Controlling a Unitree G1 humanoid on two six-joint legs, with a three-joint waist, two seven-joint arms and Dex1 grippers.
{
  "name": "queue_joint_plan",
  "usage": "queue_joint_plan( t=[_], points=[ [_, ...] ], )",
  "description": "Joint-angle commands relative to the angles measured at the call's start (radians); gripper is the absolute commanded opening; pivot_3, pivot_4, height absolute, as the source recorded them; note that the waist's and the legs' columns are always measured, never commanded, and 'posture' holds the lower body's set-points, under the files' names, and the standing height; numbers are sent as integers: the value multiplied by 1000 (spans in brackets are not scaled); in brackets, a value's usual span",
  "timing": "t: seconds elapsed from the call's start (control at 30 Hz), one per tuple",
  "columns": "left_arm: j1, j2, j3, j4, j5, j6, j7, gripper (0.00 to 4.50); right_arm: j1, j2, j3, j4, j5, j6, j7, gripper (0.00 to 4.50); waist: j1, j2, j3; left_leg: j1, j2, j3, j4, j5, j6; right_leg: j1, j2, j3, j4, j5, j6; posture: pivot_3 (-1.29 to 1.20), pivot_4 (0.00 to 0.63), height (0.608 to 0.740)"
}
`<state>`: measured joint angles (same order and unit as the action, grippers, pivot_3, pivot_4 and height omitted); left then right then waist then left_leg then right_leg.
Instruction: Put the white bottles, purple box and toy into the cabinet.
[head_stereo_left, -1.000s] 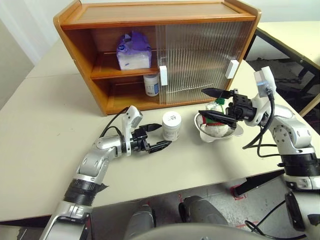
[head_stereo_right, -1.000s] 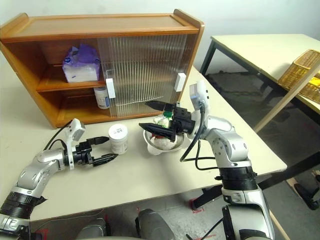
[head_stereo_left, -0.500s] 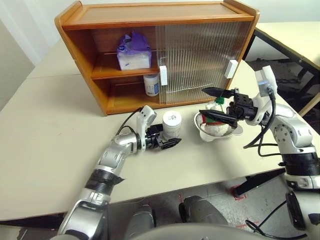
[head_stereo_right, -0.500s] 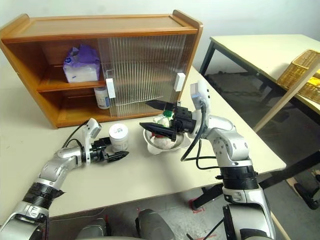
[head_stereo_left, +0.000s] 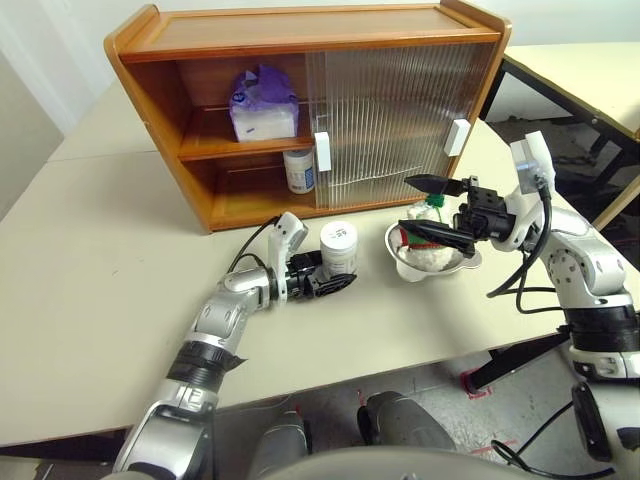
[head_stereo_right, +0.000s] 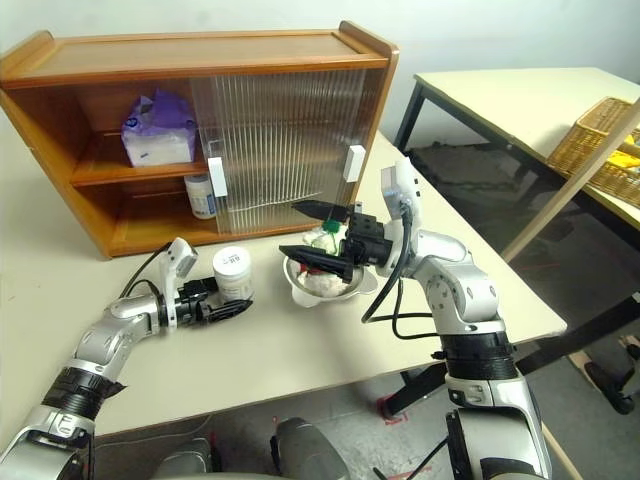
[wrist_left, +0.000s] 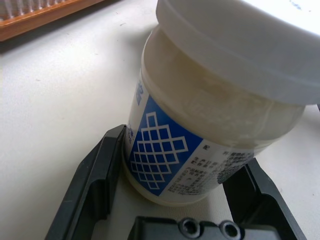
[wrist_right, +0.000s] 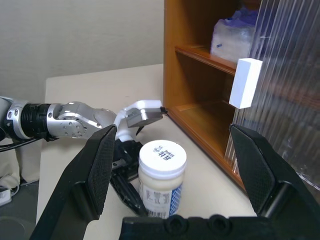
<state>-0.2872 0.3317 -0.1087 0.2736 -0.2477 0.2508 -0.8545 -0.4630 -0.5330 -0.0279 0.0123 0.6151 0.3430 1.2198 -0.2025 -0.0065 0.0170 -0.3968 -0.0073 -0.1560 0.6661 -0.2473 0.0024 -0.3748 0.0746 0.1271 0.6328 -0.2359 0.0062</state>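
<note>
Closing in since a second ago, the left hand (head_stereo_left: 335, 281) now brackets the tabletop's white bottle (head_stereo_left: 339, 249), fingers not visibly clamped; right hand (head_stereo_left: 432, 212) open, unmoved.

You are looking at a plain test room or lab, not a home: pale work tables (head_stereo_left: 90, 260) pushed together on black metal legs, bare white walls (head_stereo_right: 480, 30), a grey concrete floor (head_stereo_right: 560, 230), and a wooden cabinet (head_stereo_left: 300, 30) standing on the tabletop rather than against a wall.
</note>
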Motion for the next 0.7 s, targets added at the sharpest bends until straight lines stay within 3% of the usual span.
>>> queue_joint_plan(
  t=[0.03,0.17,0.7],
  points=[
    [-2,-3,96,8,18,-104,124,3302,2,-1,-5,-1,-3,-4,1,4500,-1,0,0,0,0,0,0,0,0,0,0,0,0,0,0,-271,15,740],
    [-8,-39,187,22,10,-183,261,3301,0,0,0,6,-11,-11,4,4500,-4,0,0,0,-1,0,0,2,1,1,0,0,0,1,1,-271,14,740],
    [-141,-46,221,243,132,-295,525,3301,-3,1,-2,-8,-5,2,-4,4500,-4,-1,0,0,-6,0,3,2,3,3,-1,0,0,0,4,-271,15,740]
  ],
)
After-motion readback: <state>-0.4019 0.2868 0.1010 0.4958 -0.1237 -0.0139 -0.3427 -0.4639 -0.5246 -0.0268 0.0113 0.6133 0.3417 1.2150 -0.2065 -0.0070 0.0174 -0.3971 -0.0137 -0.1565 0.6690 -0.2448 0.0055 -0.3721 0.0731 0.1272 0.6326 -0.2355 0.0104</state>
